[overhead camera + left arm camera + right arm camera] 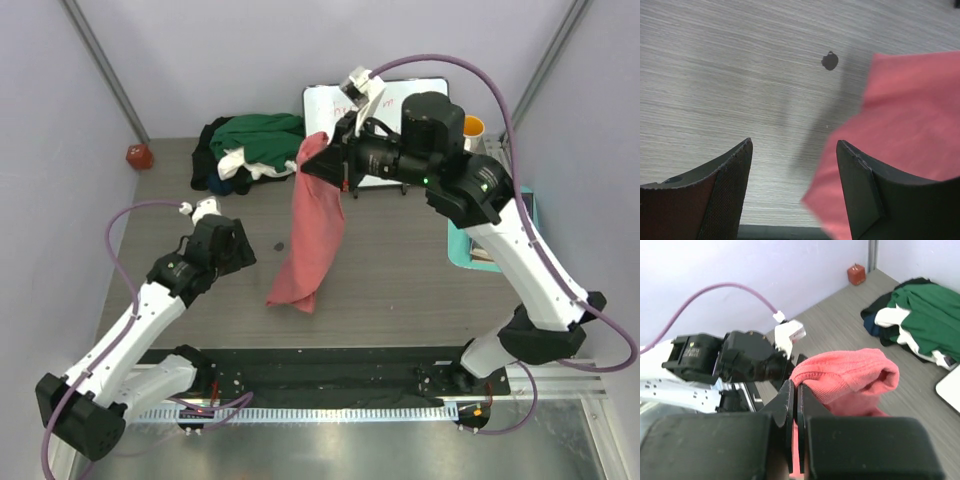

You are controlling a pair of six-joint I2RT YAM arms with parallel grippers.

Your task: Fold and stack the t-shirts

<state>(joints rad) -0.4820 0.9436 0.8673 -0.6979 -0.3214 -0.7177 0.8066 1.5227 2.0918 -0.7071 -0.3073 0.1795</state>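
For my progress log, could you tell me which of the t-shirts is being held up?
The salmon-pink t-shirt: it hangs from the shut right end effector, while the green, white and black t-shirts lie heaped at the back.

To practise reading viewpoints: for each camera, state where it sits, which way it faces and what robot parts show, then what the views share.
Top external: above and behind the left arm and right arm, looking down on the table; both arms show.
Left wrist: on the left arm, facing down; left gripper open beside the pink shirt.
Right wrist: on the right arm, facing the left arm and shirt pile; right gripper shut on the pink shirt.
Shared: pink shirt in all three.
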